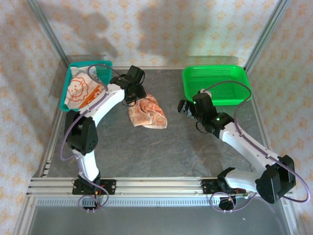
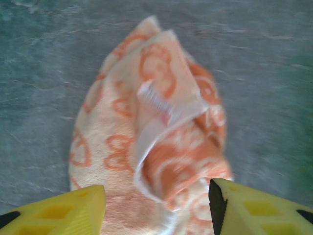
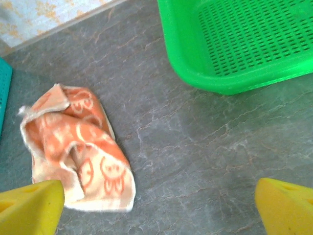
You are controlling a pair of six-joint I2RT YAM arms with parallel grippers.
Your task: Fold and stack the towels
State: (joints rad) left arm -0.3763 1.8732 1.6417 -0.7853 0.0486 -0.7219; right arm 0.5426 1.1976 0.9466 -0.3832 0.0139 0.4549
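One white label (image 2: 168,105) on crumpled towel (image 2: 112,147); print blurred, possibly red.

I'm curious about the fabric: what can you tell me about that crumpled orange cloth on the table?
The orange towel looks like soft terry, cream with orange printed faces, and a white label shows. It lies crumpled and unfolded on the grey table. The left gripper hangs open over one end.
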